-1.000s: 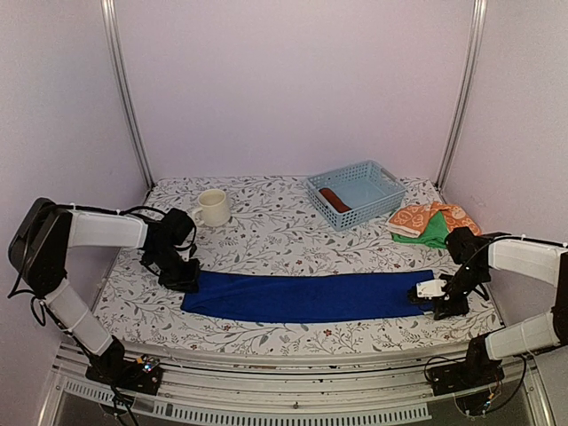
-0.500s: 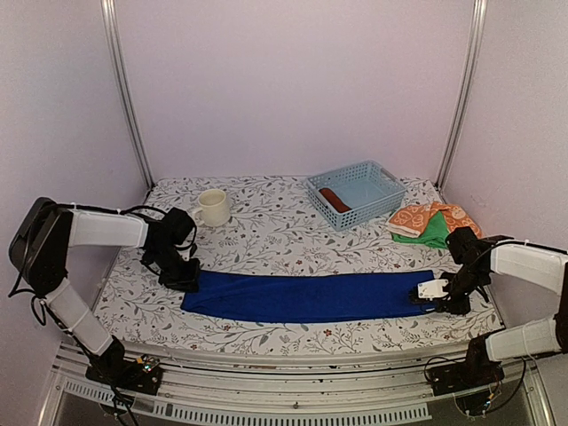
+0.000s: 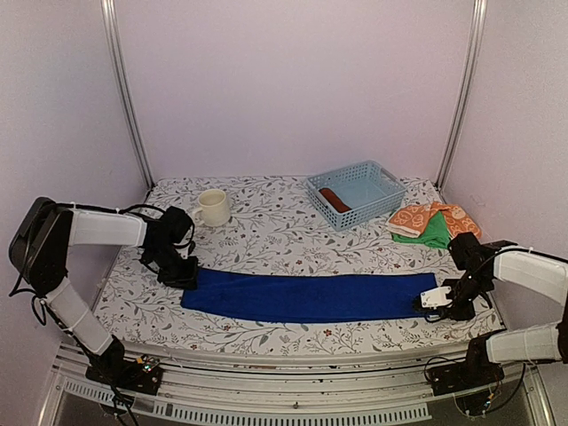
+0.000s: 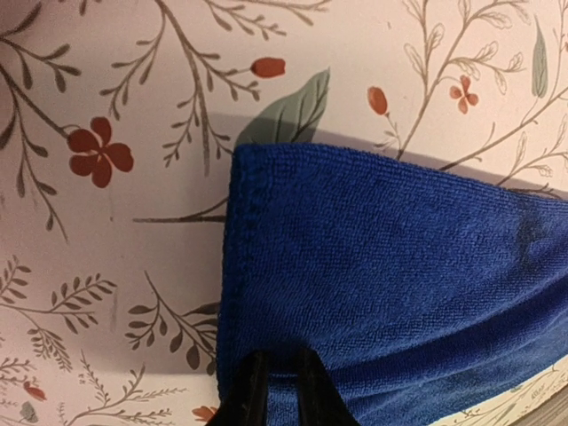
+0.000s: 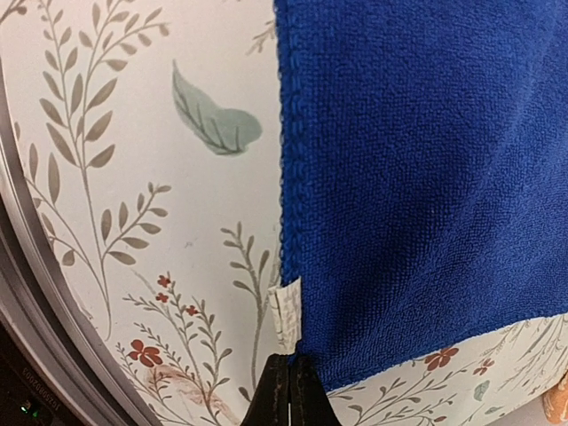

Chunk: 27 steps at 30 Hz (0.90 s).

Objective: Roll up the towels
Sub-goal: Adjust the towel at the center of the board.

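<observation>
A royal-blue towel [image 3: 306,297] lies stretched flat in a long strip across the near part of the table. My left gripper [image 3: 185,273] is at its left end. In the left wrist view the gripper [image 4: 284,373] rests slightly open on the blue towel [image 4: 373,266] near its edge. My right gripper [image 3: 437,304] sits at the towel's right end. In the right wrist view it [image 5: 290,368] is shut tight on the blue towel [image 5: 417,160] at the corner, just below a white label [image 5: 286,315]. A rust-brown towel [image 3: 335,200] lies rolled in the basket.
The pale blue lattice basket [image 3: 383,179] stands at the back right. Orange patterned [image 3: 417,216] and green [image 3: 432,232] towels lie piled to its right. A cream mug [image 3: 211,207] stands at the back left. The table's metal front rail [image 5: 35,293] runs close to the right gripper.
My right gripper has closed on the towel's right corner and shifted slightly nearer and to the right. The left arm and the left end of the towel have not moved.
</observation>
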Each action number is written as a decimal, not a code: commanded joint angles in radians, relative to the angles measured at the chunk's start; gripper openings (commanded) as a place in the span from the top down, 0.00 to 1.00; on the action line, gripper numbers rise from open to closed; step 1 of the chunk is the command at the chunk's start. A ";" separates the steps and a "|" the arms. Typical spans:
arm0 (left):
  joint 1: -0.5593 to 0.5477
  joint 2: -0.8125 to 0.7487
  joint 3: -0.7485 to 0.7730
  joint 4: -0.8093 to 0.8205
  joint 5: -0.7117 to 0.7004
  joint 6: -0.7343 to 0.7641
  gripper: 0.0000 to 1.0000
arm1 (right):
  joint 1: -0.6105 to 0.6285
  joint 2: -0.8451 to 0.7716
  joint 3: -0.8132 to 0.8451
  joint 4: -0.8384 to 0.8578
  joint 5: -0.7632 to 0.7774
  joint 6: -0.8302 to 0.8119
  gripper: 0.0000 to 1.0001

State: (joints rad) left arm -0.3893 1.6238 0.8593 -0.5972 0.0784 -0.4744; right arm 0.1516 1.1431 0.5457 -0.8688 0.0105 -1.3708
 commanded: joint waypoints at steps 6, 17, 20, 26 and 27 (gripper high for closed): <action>0.023 0.028 -0.004 0.005 -0.042 0.022 0.86 | -0.008 -0.031 -0.031 -0.026 0.035 -0.050 0.78; -0.050 -0.123 0.108 -0.019 0.006 0.040 0.83 | -0.028 -0.011 0.246 -0.040 -0.158 0.167 0.44; -0.068 -0.130 0.101 -0.004 0.028 0.038 0.83 | -0.076 0.055 0.287 0.055 -0.234 0.355 0.11; -0.091 -0.104 0.042 0.042 0.062 0.027 0.85 | -0.149 0.312 0.372 0.023 -0.425 0.566 0.01; -0.094 -0.103 0.032 0.050 0.063 0.026 0.86 | -0.151 0.337 0.380 0.030 -0.432 0.594 0.02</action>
State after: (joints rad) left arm -0.4614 1.5002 0.9371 -0.5770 0.1135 -0.4488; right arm 0.0193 1.3705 0.8928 -0.8391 -0.2802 -0.9737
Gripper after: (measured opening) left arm 0.151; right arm 0.989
